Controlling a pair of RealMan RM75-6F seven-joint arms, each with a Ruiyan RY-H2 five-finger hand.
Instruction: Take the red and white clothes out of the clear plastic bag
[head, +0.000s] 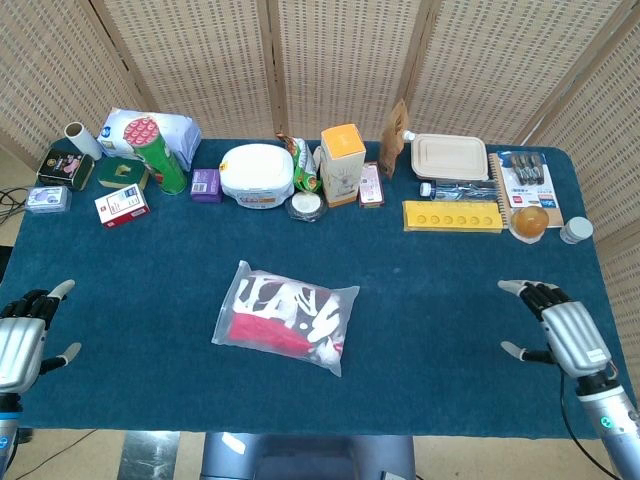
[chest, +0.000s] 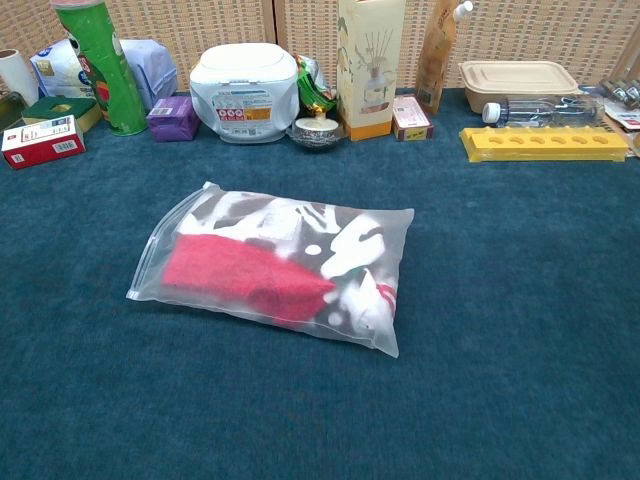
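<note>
Lying flat mid-bench: clear plastic bag (head: 286, 317), well apart from both hands, roughly between them, nearer the left. Showing through the film: red and white clothes (chest: 268, 264), red folded mass toward the left-hand end, white and dark patterned cloth toward the right-hand end. Bag untouched, sealed edge facing the left hand's side.

Hovering at the bench's (head: 440, 290) left edge: left hand (head: 24, 336), fingers spread, gripping nothing. Hovering over the bench's right part: right hand (head: 560, 329), fingers apart, likewise holding nothing. Neither hand showing in the chest view.

Standing far beyond the bag, along the back edge: green can (head: 160, 155) and red box (head: 122, 205) ahead of the left hand; white tub (head: 257, 175) and tall yellow-topped carton (head: 342, 163) farther across; yellow tray (head: 452, 216), beige lidded container (head: 449, 156) and orange-filled jar (head: 530, 221) ahead of the right hand.
</note>
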